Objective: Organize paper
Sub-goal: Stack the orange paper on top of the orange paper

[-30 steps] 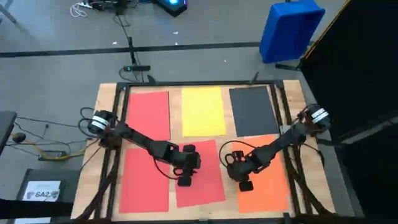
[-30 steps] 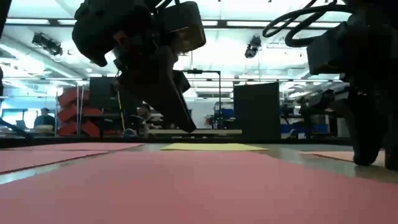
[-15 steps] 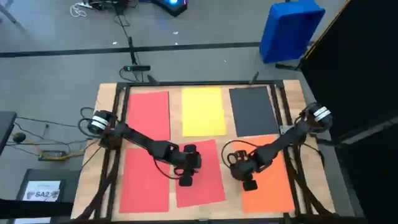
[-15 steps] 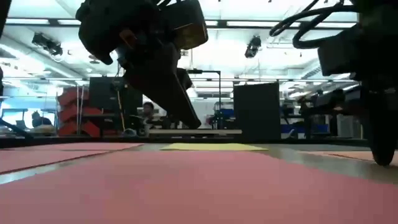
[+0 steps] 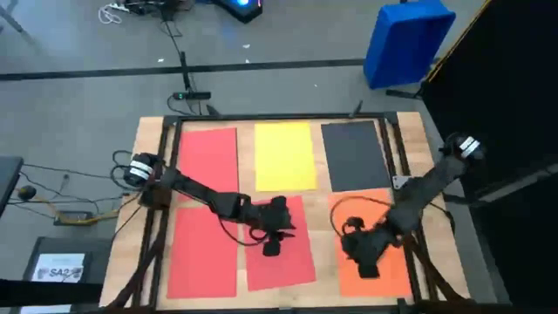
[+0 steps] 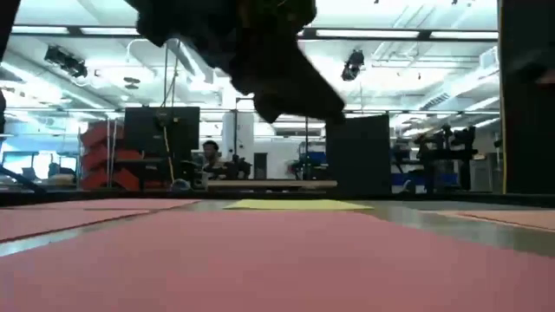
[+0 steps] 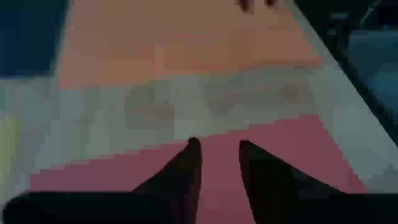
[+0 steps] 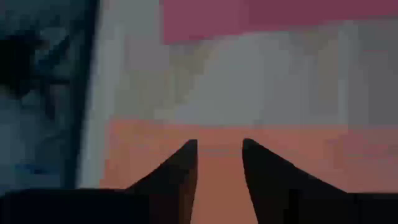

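Six paper sheets (image 5: 285, 155), two grippers (image 5: 272, 249)

Six sheets of paper on the table: three red, one under the left gripper (image 5: 272, 248), one (image 5: 209, 159) beyond it at the far edge, one (image 5: 202, 253) off to its outer side. One yellow sheet (image 5: 285, 155). One dark grey sheet (image 5: 355, 155). One orange sheet (image 5: 384, 275), under the right gripper (image 5: 368, 269). Two arms, two grippers. One blue bin (image 5: 408, 41) on the floor.
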